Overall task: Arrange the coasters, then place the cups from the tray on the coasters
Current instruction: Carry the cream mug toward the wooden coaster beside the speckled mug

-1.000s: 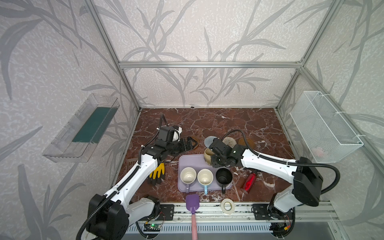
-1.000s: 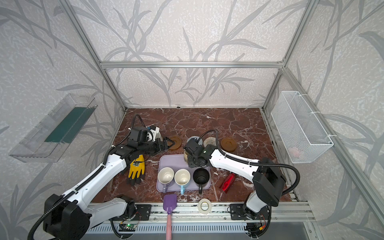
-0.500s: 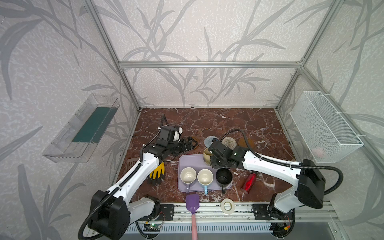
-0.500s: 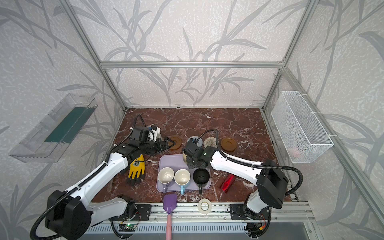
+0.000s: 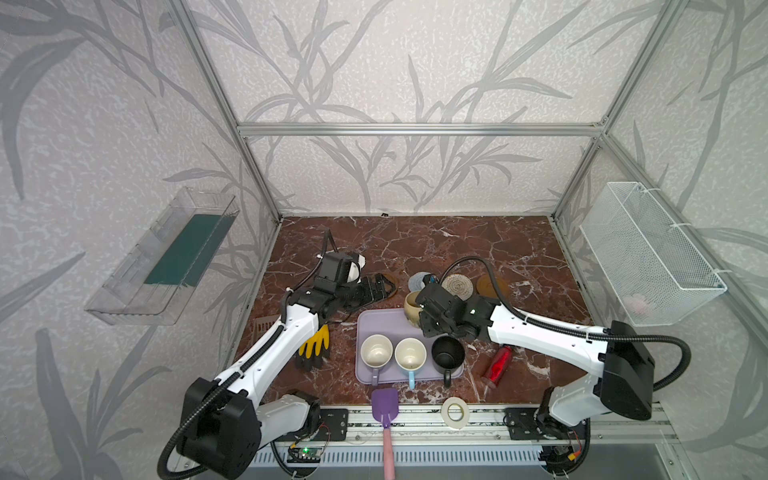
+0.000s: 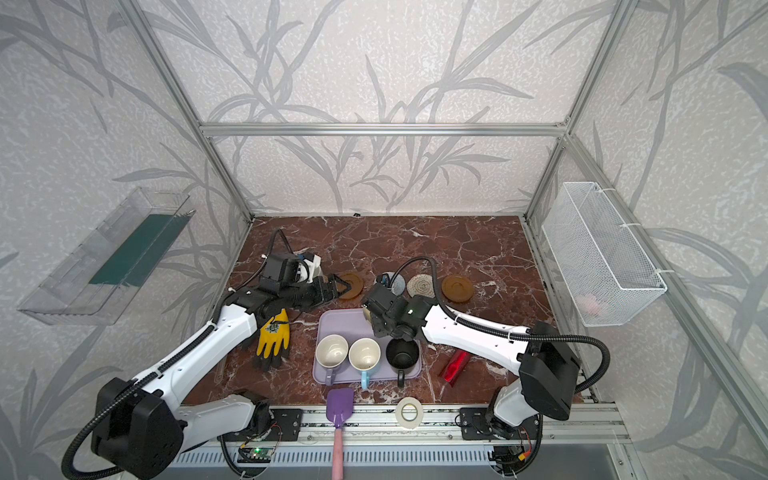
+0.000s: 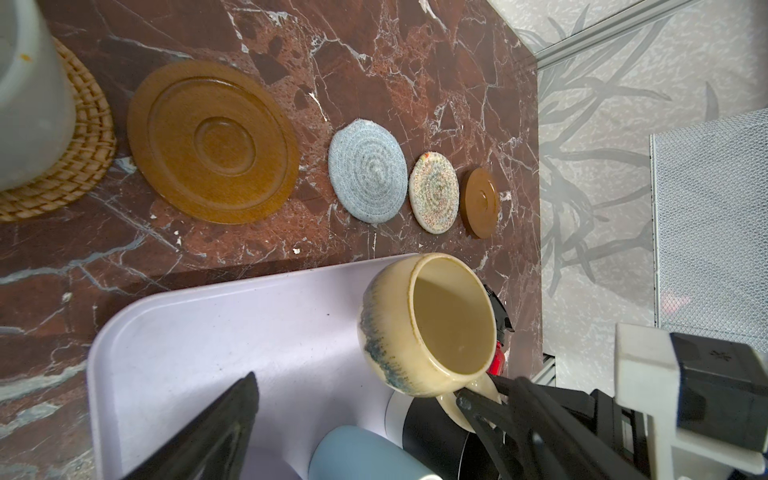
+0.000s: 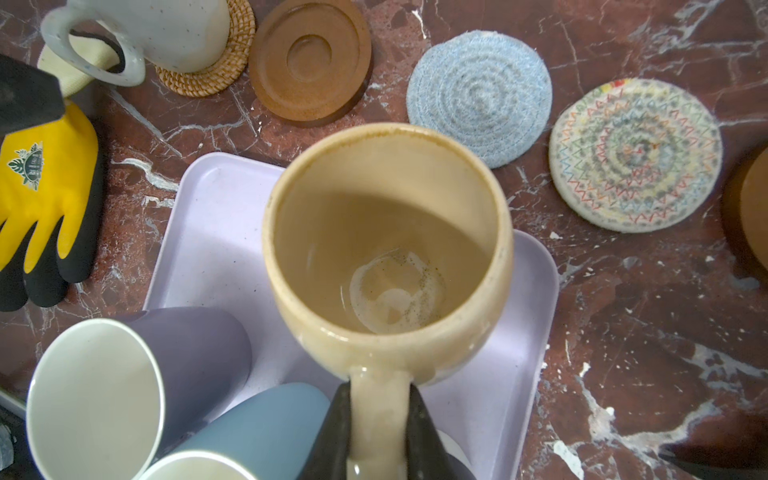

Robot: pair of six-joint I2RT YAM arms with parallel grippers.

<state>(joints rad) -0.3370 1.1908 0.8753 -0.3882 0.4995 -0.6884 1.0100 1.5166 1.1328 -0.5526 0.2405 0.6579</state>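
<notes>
Plainly, the weak point is the grip. The right end effector [image 8: 376, 419] is pinched tight on the handle alone of the cream mug [image 8: 386, 232], so we judge the heavy bowl could swing in that hold, tip or slip out. The mug hangs tilted over the far right corner of the tray [image 8: 216, 232]; we cannot tell whether its base is clear of it. The black mug [image 5: 447, 353] stands just beside the arm, and a low sweep could knock it. The blue rope coaster [image 8: 478, 97], just beyond the tray, looks light and may skid under an off-centre landing. The left end effector [image 6: 336, 288], jaws spread wide and empty, sits at the amber coaster [image 8: 309, 58], close to any leftward path. The mug itself is glazed cream-yellow and round-bellied, with a grey-blue streak down one side, a browned rim and a pale ring of residue inside.
</notes>
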